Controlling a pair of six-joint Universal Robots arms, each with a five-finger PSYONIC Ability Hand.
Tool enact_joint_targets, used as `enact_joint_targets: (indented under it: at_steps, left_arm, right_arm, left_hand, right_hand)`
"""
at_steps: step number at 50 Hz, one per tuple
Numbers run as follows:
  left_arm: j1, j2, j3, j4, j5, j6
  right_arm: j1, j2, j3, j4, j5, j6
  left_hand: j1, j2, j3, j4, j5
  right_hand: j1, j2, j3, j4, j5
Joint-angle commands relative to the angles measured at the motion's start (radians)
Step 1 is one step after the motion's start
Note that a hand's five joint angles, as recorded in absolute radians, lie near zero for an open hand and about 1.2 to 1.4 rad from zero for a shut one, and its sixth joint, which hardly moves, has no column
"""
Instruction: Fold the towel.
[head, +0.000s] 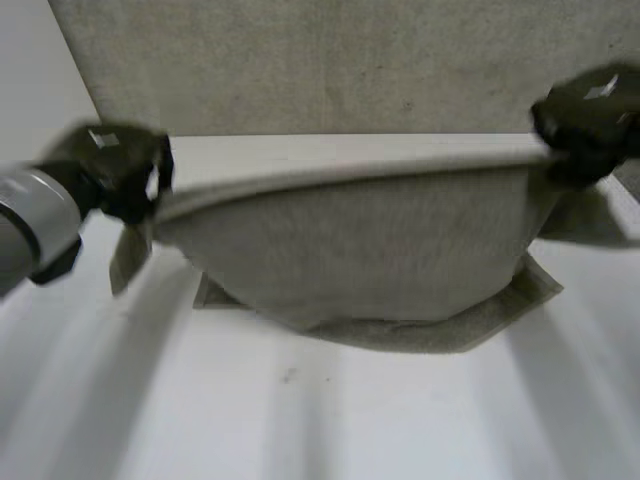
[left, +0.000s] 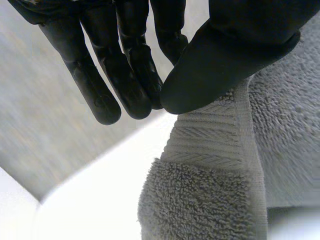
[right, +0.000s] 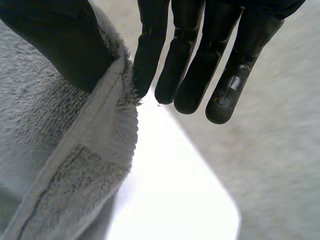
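A grey towel (head: 360, 240) hangs stretched between my two hands, its top edge taut above the table and its lower part sagging onto the table top. My left hand (head: 115, 170) holds the towel's left top corner. In the left wrist view the thumb (left: 225, 55) pinches the towel's banded hem (left: 215, 190) against the fingers. My right hand (head: 590, 120) holds the right top corner. In the right wrist view its thumb (right: 60, 40) clamps the towel's edge (right: 65, 165) against the straight fingers (right: 190, 75).
The white table (head: 300, 410) spreads in front of the towel. Grey floor lies beyond the table's far edge. A rounded table corner (right: 200, 200) lies beyond my right hand's fingertips, with grey floor past it.
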Motion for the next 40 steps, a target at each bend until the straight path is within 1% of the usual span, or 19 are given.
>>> enact_joint_targets:
  at_steps: [1, 3, 4, 7, 11, 13, 14, 16, 17, 19, 20, 22, 23, 24, 25, 26, 28, 36, 40]
  left_arm:
    - [-0.004, -0.199, -0.047, 0.030, -0.008, 0.079]
    - [-0.004, -0.280, -0.037, 0.068, -0.008, 0.085]
    - [-0.004, -0.280, -0.037, 0.069, -0.008, 0.085]
    - [-0.004, -0.357, -0.005, 0.140, -0.008, 0.088]
    - [-0.004, -0.385, 0.028, 0.204, -0.006, 0.088]
    - [-0.004, -0.401, 0.067, 0.304, -0.006, 0.086]
    - [-0.004, -0.402, 0.068, 0.305, -0.006, 0.086]
    - [-0.004, -0.400, 0.115, 0.474, -0.005, 0.085]
    - [-0.004, -0.400, 0.115, 0.475, -0.005, 0.085]
    - [-0.004, -0.388, 0.153, 0.707, -0.003, 0.082]
    - [-0.004, -0.388, 0.153, 0.708, -0.003, 0.082]
    - [-0.002, -0.351, 0.176, 0.950, -0.011, 0.082]
    - [-0.002, -0.351, 0.177, 0.951, -0.011, 0.082]
    - [0.002, -0.328, 0.180, 1.058, -0.012, 0.077]
    - [0.003, -0.328, 0.180, 1.060, -0.012, 0.077]
    - [0.004, -0.305, 0.178, 1.126, -0.012, 0.071]
    - [0.004, -0.293, 0.180, 1.138, -0.012, 0.070]
    - [0.050, -0.265, 0.144, 0.905, 0.000, 0.005]
    - [0.050, -0.270, 0.095, 0.865, 0.004, 0.005]
  right_arm:
    - [0.071, 0.164, 0.074, 0.002, 0.021, -0.041]
    - [0.088, 0.249, 0.072, 0.001, 0.056, -0.050]
    - [0.088, 0.250, 0.072, 0.001, 0.056, -0.050]
    - [0.098, 0.369, 0.022, -0.005, 0.136, -0.121]
    - [0.109, 0.429, -0.049, -0.027, 0.171, -0.153]
    - [0.115, 0.472, -0.135, -0.097, 0.178, -0.153]
    - [0.115, 0.472, -0.135, -0.097, 0.178, -0.153]
    - [0.117, 0.487, -0.236, -0.232, 0.182, -0.150]
    - [0.117, 0.487, -0.236, -0.232, 0.182, -0.150]
    - [0.127, 0.480, -0.352, -0.454, 0.187, -0.120]
    - [0.128, 0.480, -0.353, -0.455, 0.187, -0.119]
    - [0.146, 0.425, -0.399, -0.743, 0.203, -0.061]
    - [0.146, 0.425, -0.399, -0.745, 0.204, -0.061]
    - [0.147, 0.379, -0.388, -0.854, 0.214, -0.035]
    - [0.149, 0.344, -0.365, -0.917, 0.225, -0.024]
    - [0.149, 0.343, -0.365, -0.918, 0.225, -0.024]
    - [0.149, 0.320, -0.342, -0.926, 0.230, -0.010]
    - [0.154, 0.265, -0.160, -0.840, 0.224, -0.006]
    - [0.155, 0.265, -0.095, -0.801, 0.225, -0.007]
  left_hand:
    - [0.199, 0.178, 0.180, 0.179, 0.181]
    - [0.199, 0.178, 0.180, 0.179, 0.181]
    - [0.199, 0.178, 0.180, 0.179, 0.181]
    - [0.199, 0.178, 0.180, 0.179, 0.181]
    - [0.199, 0.178, 0.180, 0.179, 0.181]
    - [0.199, 0.178, 0.180, 0.179, 0.181]
    - [0.199, 0.178, 0.180, 0.179, 0.181]
    - [0.199, 0.178, 0.180, 0.179, 0.181]
    - [0.199, 0.178, 0.180, 0.179, 0.181]
    - [0.199, 0.178, 0.180, 0.179, 0.181]
    - [0.199, 0.178, 0.180, 0.179, 0.181]
    - [0.199, 0.178, 0.180, 0.179, 0.181]
    - [0.199, 0.178, 0.180, 0.179, 0.181]
    - [0.199, 0.178, 0.180, 0.179, 0.181]
    - [0.199, 0.178, 0.180, 0.179, 0.181]
    - [0.199, 0.178, 0.180, 0.179, 0.181]
    - [0.199, 0.178, 0.180, 0.179, 0.181]
    - [0.199, 0.178, 0.180, 0.179, 0.181]
    - [0.199, 0.178, 0.180, 0.179, 0.181]
  right_hand:
    - [0.329, 0.220, 0.208, 0.200, 0.293]
    - [0.329, 0.220, 0.208, 0.200, 0.293]
    - [0.329, 0.220, 0.208, 0.200, 0.293]
    - [0.329, 0.220, 0.208, 0.200, 0.293]
    - [0.329, 0.220, 0.208, 0.200, 0.293]
    - [0.329, 0.220, 0.208, 0.200, 0.293]
    - [0.329, 0.220, 0.208, 0.200, 0.293]
    - [0.329, 0.220, 0.208, 0.200, 0.293]
    - [0.329, 0.220, 0.208, 0.200, 0.293]
    - [0.329, 0.220, 0.208, 0.200, 0.293]
    - [0.329, 0.220, 0.208, 0.200, 0.293]
    - [0.329, 0.220, 0.208, 0.200, 0.293]
    - [0.329, 0.220, 0.208, 0.200, 0.293]
    - [0.329, 0.220, 0.208, 0.200, 0.293]
    - [0.329, 0.220, 0.208, 0.200, 0.293]
    - [0.329, 0.220, 0.208, 0.200, 0.293]
    - [0.329, 0.220, 0.208, 0.200, 0.293]
    - [0.329, 0.220, 0.208, 0.200, 0.293]
    - [0.329, 0.220, 0.208, 0.200, 0.293]
